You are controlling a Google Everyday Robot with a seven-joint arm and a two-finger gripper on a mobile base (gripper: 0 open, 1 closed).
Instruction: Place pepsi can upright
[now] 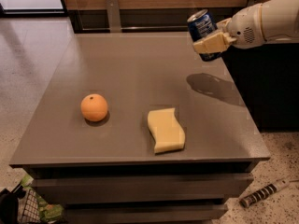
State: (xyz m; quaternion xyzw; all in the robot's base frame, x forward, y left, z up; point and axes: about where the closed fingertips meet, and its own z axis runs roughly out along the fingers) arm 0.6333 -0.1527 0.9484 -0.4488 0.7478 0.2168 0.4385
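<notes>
White arm (273,18), beige end effector (209,42) at upper right

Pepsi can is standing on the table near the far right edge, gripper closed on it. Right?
Not standing: the camera view shows the pepsi can held clear above the table near its far right edge, gripper shut on it.

Claw (206,41): above the bench's (140,64) far right corner, clamped on the pepsi can (201,24); we see one pale finger (215,42), the other is hidden behind the can.
Can's middle: covered by that finger.
Arm (266,22): cut off at the right edge.
Floor object (264,193): too small for us to name.
</notes>
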